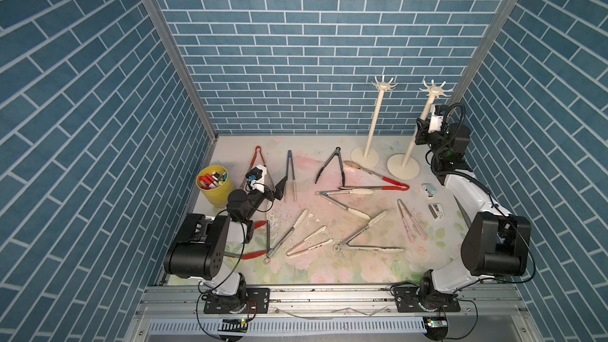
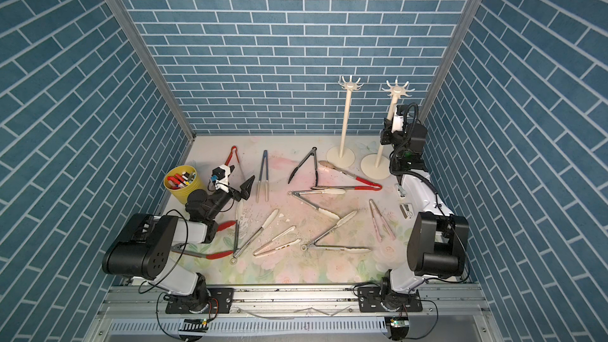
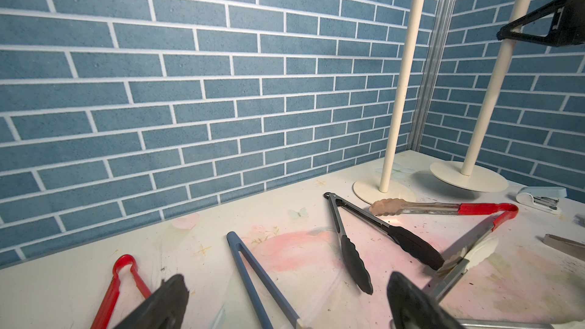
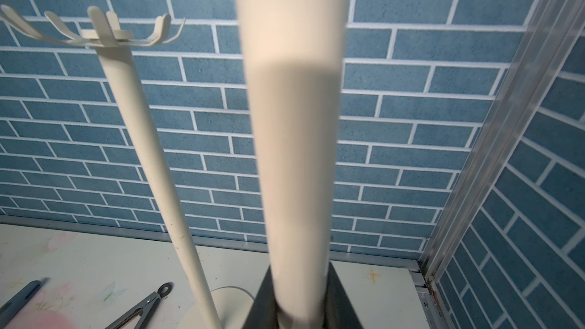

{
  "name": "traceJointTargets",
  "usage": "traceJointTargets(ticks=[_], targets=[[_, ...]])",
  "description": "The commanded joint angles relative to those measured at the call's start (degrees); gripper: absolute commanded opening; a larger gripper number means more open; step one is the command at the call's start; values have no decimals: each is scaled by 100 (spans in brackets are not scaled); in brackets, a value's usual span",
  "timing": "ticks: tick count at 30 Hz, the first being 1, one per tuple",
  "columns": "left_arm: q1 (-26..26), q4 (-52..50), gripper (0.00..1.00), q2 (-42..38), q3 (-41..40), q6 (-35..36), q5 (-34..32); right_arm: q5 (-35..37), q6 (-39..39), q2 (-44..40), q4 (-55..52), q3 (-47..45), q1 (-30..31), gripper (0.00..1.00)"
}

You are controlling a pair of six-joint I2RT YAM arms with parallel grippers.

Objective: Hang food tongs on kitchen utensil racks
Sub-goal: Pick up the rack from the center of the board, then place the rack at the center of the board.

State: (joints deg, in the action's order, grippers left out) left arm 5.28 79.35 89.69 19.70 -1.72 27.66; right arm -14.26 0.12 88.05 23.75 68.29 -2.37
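Right wrist view: right jaws clamp the tilted two-o'clock rack (image 4: 294,153), which could slip and topple onto tongs (image 1: 388,179); left jaws gape wide.

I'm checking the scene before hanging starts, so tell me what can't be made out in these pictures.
Red-tipped tongs: in both top views the left arm covers most of them.
Held rack: in the right wrist view its pole is blurred and its hooks are cut off by the edge.
Markers in the yellow cup: too small to count in a top view.
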Motion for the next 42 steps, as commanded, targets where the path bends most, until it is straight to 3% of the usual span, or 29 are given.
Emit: traceJointTargets(ticks=[1,12,23,28,42], targets=[[8,116,99,32,93,-17,-23,-158,-269,-587,548,362,-21,0],[-1,116,99,58,84,-150,-134,-762,54,-1348,105,132,119,0],[-176,116,99,105,34,-448,-370,-863,-267,-1712,-435,156,1288,0],[-236,118,99,71,-9,-566,-401,-802,-445,-1593,-647,284,1930,0],[-286,117,99,-23,-98,-699,-540,-377,-625,-516,-494,1028,3025,0]])
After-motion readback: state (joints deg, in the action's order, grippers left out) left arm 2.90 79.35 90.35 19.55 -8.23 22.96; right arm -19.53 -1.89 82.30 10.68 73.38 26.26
